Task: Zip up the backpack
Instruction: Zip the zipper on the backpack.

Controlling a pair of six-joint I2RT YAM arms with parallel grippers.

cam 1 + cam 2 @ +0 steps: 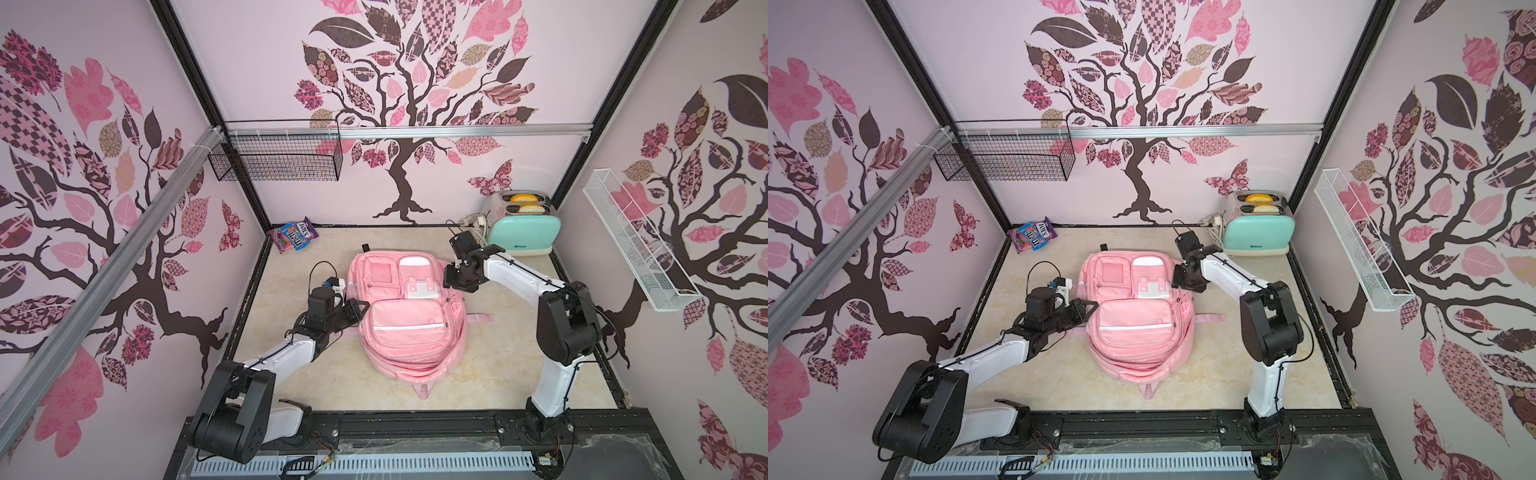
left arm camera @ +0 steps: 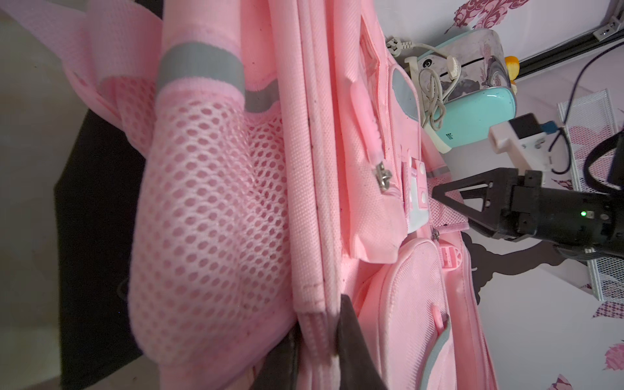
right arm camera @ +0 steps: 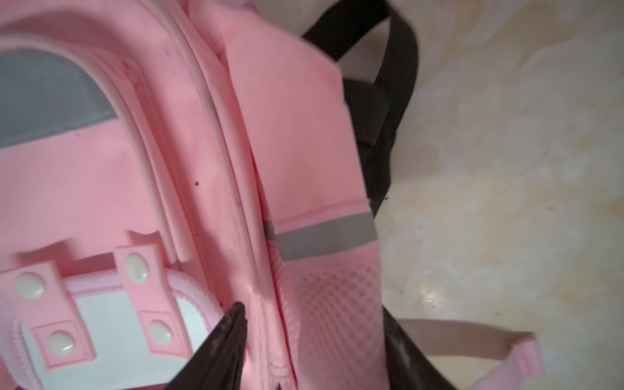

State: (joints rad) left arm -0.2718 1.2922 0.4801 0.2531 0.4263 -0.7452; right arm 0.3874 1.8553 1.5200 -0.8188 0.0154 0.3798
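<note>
Left gripper (image 2: 320,314) clamps the pink backpack's (image 1: 409,328) side seam (image 2: 312,216); opposite it, right gripper (image 3: 314,307) gapes over the mesh pocket (image 3: 337,280). Seam may slip free once zipping tugs.

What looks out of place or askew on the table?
A black strap pokes out from under the backpack at its far end, a pink strap trails sideways on the table, and candy packets lie against the back wall.

pink backpack (image 1: 1138,332) lying centre, left hand (image 1: 1093,306) at one edge, right hand (image 1: 1177,282) opposite
</note>
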